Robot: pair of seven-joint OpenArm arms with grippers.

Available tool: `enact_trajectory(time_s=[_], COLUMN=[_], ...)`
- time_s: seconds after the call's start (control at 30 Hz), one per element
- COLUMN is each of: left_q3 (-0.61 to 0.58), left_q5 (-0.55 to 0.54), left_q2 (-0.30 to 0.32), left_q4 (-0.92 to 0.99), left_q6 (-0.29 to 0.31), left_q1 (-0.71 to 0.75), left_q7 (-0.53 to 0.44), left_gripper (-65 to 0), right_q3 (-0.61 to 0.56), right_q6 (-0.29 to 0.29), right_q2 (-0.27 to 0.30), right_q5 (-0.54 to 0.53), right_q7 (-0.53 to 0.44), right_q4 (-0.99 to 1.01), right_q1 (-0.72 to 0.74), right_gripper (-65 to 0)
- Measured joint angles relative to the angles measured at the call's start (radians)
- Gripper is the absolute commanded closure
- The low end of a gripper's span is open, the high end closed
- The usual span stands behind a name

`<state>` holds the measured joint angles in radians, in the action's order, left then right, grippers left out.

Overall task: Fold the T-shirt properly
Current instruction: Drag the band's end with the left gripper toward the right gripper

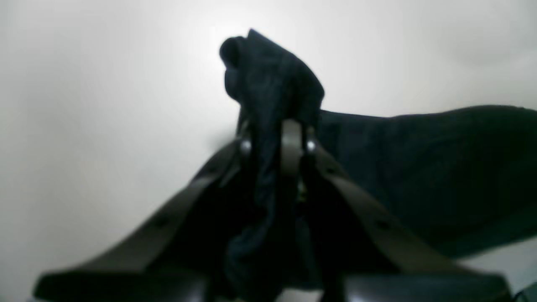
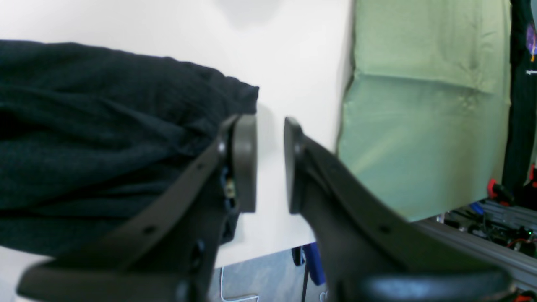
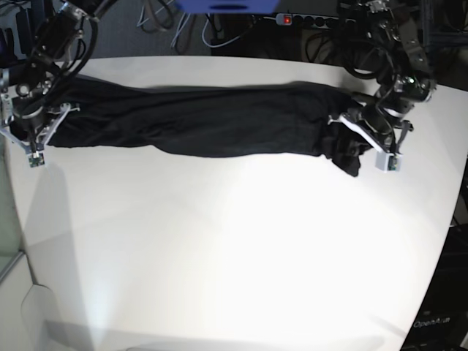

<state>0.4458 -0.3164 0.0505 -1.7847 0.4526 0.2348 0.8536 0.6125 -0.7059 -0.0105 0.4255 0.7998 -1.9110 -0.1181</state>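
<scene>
Base view shows the plain black, thin, soft long-sleeved T-shirt (image 3: 212, 121) stretched in a long band across the far part of the white table (image 3: 241, 248). Its end on that view's right is bunched and pinched in the clenched left gripper (image 1: 275, 138). The right gripper (image 2: 270, 163) sits at the opposite end beside the cloth, fingers parted on nothing. Such limp, light fabric will likely sag and slide; corners or hem edges look like the best hold.

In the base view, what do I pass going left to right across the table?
Right gripper beside the shirt's end → the T-shirt stretched along the white table → left gripper, pinching a bunch of its cloth.
</scene>
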Motion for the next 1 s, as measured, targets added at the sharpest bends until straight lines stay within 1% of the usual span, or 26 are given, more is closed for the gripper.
enact_trajectory(time_s=[0.17,0.3,0.37,0.53,0.8,1.0], left_q3=[-0.128,-0.225,-0.274,-0.351,-0.470,-0.600], left_q5=[-0.011,-0.005,-0.006,-0.005,-0.002,-0.004], left_q2=[0.005,0.008,0.008,0.013,0.010,0.005], left_q4=[-0.069,-0.080,-0.081,-0.081,-0.080,-0.069], left_q6=[0.003,0.000,0.000,-0.001,-0.001,-0.003], left_q1=[-0.002,-0.003,-0.003,-0.012,-0.073,-0.110], left_q7=[0.026,0.074,0.074,0.074,0.078,0.077], left_gripper=[0.0,0.0,0.0,0.0,0.0,0.0], right_q3=[0.002,0.002,0.002,0.002,0.000,0.000], right_q6=[0.000,0.000,0.000,0.000,0.000,0.000], right_q2=[0.000,0.000,-0.001,0.000,-0.001,-0.001], right_q5=[0.000,0.000,0.000,0.000,0.000,0.001], right_q7=[0.000,0.000,0.000,0.000,0.001,0.001], right_q4=[0.000,0.000,0.000,0.000,0.000,0.000], right_q1=[-0.002,-0.002,-0.002,-0.002,-0.008,-0.008], right_gripper=[-9.2,-9.2,-9.2,-9.2,-9.2,-9.2])
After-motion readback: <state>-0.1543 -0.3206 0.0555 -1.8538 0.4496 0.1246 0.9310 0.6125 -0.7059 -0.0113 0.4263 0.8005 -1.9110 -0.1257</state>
